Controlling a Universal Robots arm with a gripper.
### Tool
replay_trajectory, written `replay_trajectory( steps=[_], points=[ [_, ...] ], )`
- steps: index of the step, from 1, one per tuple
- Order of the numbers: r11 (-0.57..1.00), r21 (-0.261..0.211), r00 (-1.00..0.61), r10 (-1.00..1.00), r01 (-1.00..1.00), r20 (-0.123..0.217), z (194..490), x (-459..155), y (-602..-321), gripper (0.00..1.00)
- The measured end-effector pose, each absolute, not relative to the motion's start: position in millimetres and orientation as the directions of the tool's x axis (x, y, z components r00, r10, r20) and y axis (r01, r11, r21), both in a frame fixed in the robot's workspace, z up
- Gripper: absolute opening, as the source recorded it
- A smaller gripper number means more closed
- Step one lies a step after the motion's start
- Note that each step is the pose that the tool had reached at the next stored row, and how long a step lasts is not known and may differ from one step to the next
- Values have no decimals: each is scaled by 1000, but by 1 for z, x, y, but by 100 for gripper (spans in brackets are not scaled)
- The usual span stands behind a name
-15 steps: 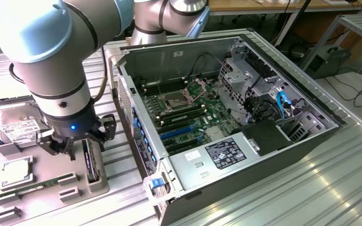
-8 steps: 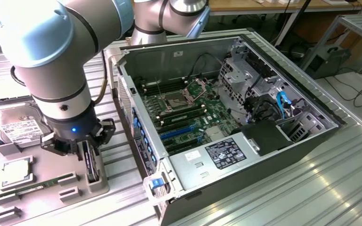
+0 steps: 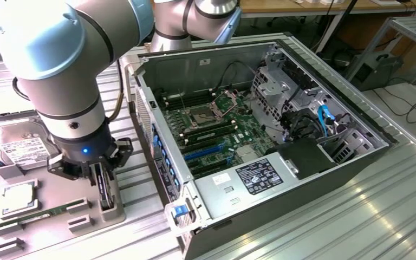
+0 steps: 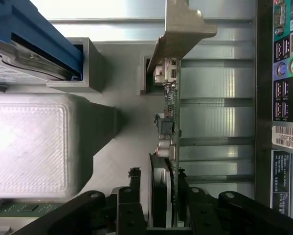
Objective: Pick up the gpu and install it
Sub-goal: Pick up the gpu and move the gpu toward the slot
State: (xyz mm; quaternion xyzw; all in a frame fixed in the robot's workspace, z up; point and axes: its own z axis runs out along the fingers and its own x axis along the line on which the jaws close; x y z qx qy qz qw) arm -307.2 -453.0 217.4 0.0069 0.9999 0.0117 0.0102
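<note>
The gpu [image 3: 106,190] stands on its edge in a slot of the grey holder tray [image 3: 49,230], to the exterior view's left of the open computer case [image 3: 266,135]. My gripper [image 3: 97,174] reaches down over the card from above. In the wrist view the gpu [image 4: 169,112] runs away from the camera, green board edge showing, with its silver bracket [image 4: 183,29] at the far end. My gripper [image 4: 158,182] has one black finger [image 4: 135,185] at each face of the card, not yet shut on it. The card still sits in the holder.
On the tray lie a silver hard drive [image 3: 19,145], a square processor [image 3: 20,197] and a narrow green memory stick [image 3: 41,214]. Inside the case the motherboard shows blue expansion slots [image 3: 206,152]. The case's rear port panel [image 4: 285,73] runs close beside the card.
</note>
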Motion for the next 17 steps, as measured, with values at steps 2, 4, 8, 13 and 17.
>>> replay_trajectory(
  steps=[2,4,8,13,17],
  points=[
    [1000,23,-1000,14,14,-20,218,-307,-453,39],
    [1000,23,-1000,14,14,-20,220,-307,-453,39],
    [1000,24,-1000,14,14,-20,222,-307,-453,39],
    [1000,23,-1000,14,14,-20,223,-307,-453,38],
    [1000,23,-1000,14,14,-20,223,-305,-453,27]
  ],
)
